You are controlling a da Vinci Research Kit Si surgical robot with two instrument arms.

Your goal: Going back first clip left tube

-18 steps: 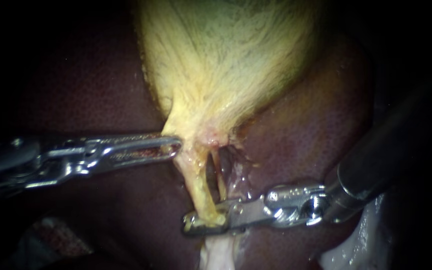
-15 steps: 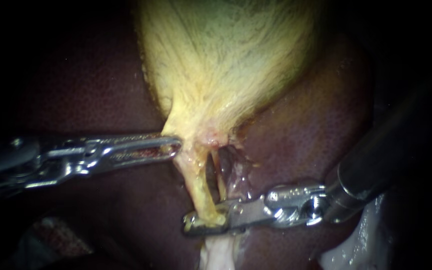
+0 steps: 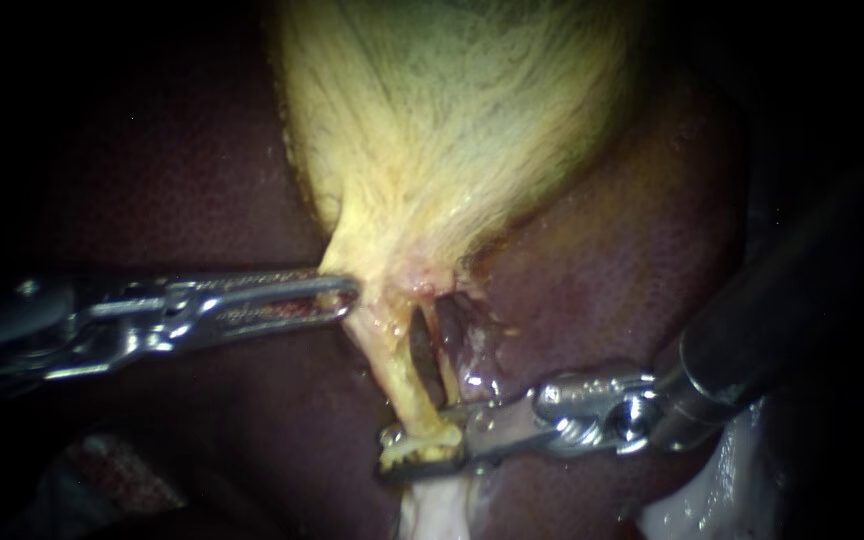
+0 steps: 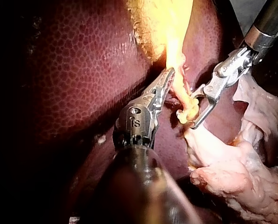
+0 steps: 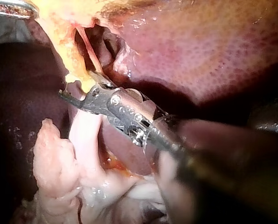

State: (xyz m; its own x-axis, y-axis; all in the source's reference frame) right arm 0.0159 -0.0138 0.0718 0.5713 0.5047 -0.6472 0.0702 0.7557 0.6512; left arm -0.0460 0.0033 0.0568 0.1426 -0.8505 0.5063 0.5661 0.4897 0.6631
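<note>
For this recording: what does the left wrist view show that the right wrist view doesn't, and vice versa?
Left wrist only: the left instrument whole, its jaws shut on the gallbladder neck. Right wrist only: a thin second tube beside the left tube, with a gap between. Both: the right instrument astride the left tube, the liver, pale tissue.

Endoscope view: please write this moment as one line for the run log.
left instrument: shut on gallbladder | right instrument: jaws open around left tube
</note>
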